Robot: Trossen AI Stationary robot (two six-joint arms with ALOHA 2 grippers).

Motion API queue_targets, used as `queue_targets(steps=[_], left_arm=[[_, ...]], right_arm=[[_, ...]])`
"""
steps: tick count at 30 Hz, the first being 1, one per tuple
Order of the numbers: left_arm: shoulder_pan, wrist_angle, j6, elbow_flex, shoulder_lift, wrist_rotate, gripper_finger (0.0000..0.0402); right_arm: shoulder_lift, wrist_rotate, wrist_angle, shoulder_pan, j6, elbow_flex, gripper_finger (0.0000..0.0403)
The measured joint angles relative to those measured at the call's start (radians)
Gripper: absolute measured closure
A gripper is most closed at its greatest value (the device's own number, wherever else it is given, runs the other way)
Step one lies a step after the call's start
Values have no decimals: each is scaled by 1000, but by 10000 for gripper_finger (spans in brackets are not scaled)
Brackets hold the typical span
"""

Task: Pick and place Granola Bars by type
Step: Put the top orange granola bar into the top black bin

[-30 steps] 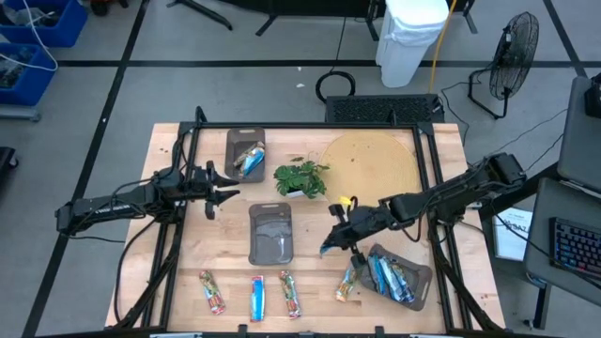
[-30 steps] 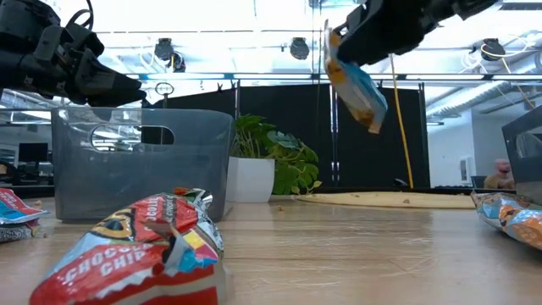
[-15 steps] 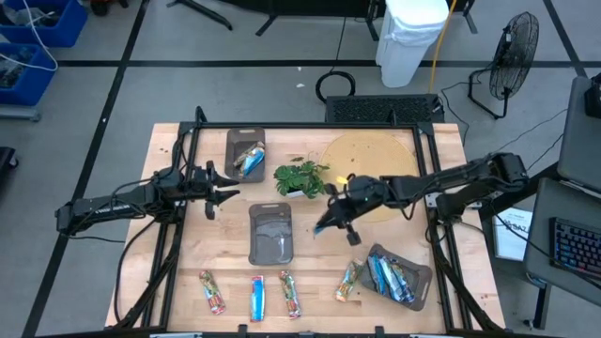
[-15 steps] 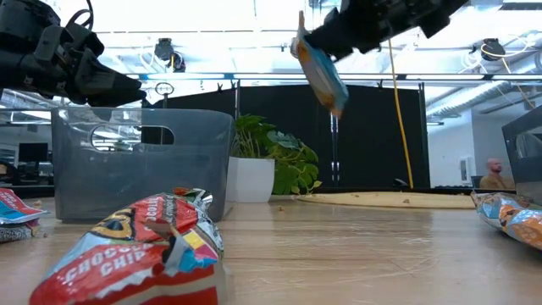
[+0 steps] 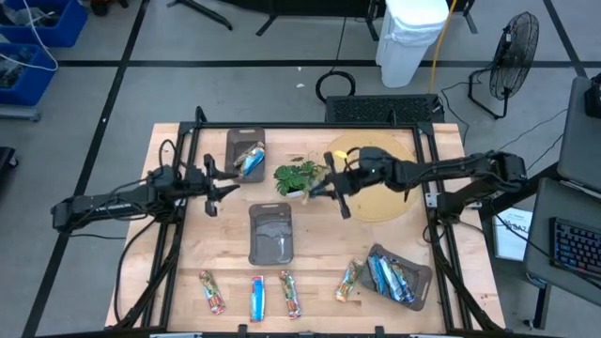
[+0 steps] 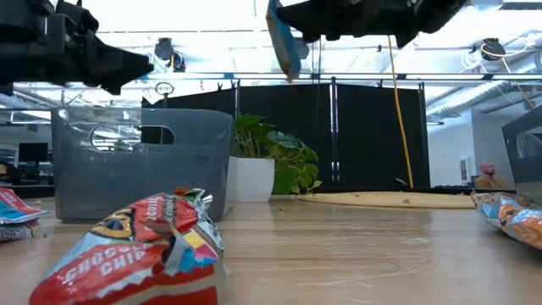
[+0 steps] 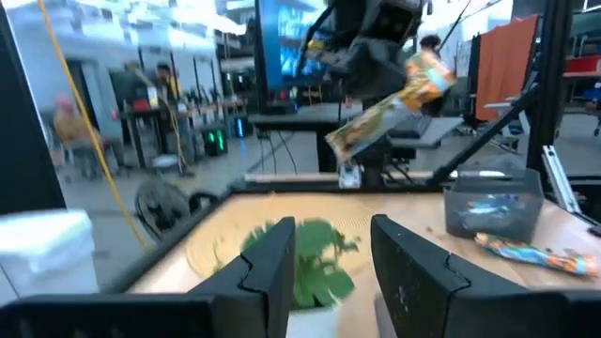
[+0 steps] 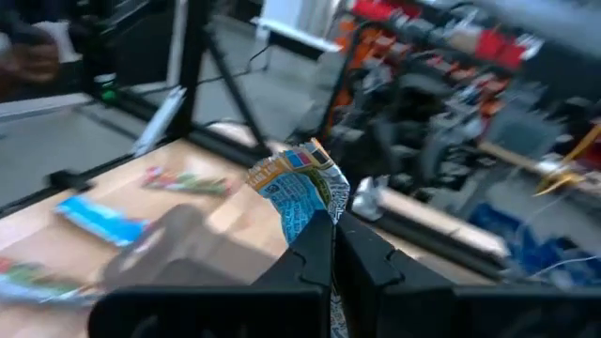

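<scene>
My right gripper (image 5: pixel 331 191) hangs level over the table's middle, beside the leafy plant (image 5: pixel 300 178), shut on one granola bar (image 6: pixel 284 38) in a blue-and-orange wrapper. My left gripper (image 5: pixel 218 188) stands open and empty in the air at the left, near the far tray (image 5: pixel 233 141), which holds a few bars. Several more bars (image 5: pixel 256 298) lie flat along the near edge. The near-right tray (image 5: pixel 421 278) holds blue bars. The middle tray (image 5: pixel 271 235) holds none. My right gripper pinches the bar between its two fingers at one end of the wrapper (image 8: pixel 315 218). The rest of the bar (image 8: pixel 299 188) sticks out past the fingertips. The fingers reach in level from the table's right side. The bar is lifted clear, high above the tabletop.
A round wooden disc (image 5: pixel 376 169) lies at the far right, under my right arm. The potted plant stands between the two grippers. A red bar (image 6: pixel 152 246) lies close to the low camera. Bare wood shows on both sides of the middle tray.
My right gripper has carried the bar up and away from the near-right tray, toward the far edge and leftward to the plant, rolling its wrist as it went; it stayed shut. My left gripper has tipped up slightly in place.
</scene>
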Motion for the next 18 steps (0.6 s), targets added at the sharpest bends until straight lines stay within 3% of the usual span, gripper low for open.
queue_targets(steps=[4,8,18], left_arm=[[0,151,50,0,93,-14,258],[0,288,73,0,193,-99,248],[0,541,21,29,443,-144,149]], right_arm=[[47,0,142,-36,32,0,403],[126,1,325,-65,85,0,403],[227,4,530,-114,162,0,403]])
